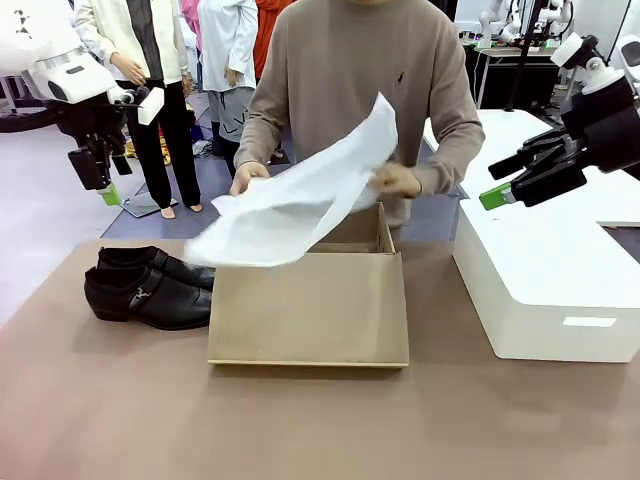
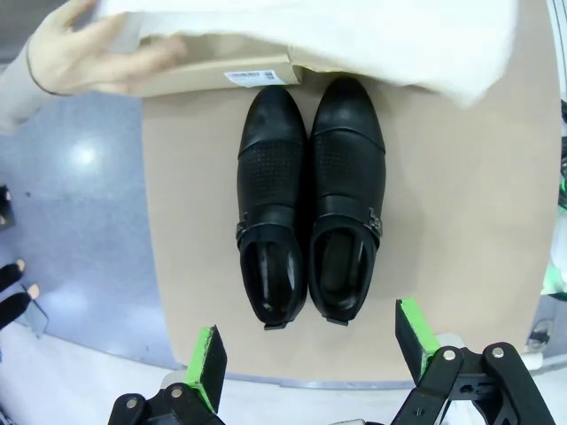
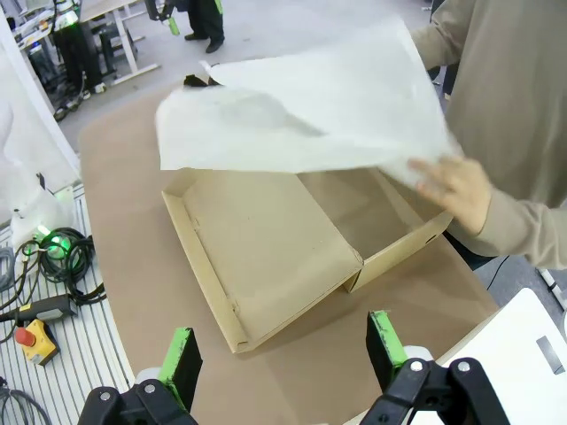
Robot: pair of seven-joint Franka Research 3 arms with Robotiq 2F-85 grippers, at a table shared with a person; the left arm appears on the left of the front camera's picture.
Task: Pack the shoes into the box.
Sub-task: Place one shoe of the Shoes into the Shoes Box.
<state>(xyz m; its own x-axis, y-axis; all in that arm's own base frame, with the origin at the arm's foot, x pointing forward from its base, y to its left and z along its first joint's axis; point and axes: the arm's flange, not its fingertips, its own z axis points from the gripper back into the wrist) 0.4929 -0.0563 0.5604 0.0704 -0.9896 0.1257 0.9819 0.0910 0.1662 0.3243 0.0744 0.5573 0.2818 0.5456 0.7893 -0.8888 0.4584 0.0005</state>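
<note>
Both sets of fingers released: left gripper point(image 2: 310, 347) hangs above the 2 shoes point(image 2: 345, 195), right gripper point(image 3: 283, 350) above the white block. Shoes sit at the box's 9 o'clock, and a person holds tissue paper point(image 3: 301, 115) over it.

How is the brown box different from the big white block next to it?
The brown box is tan cardboard; the white block is plain white. The box lies open, lid flap folded out, while the block looks closed all around. The box sits mid-table beside the shoes; the block sits at the robot's right. Both are rectangular and rest on the table.
</note>
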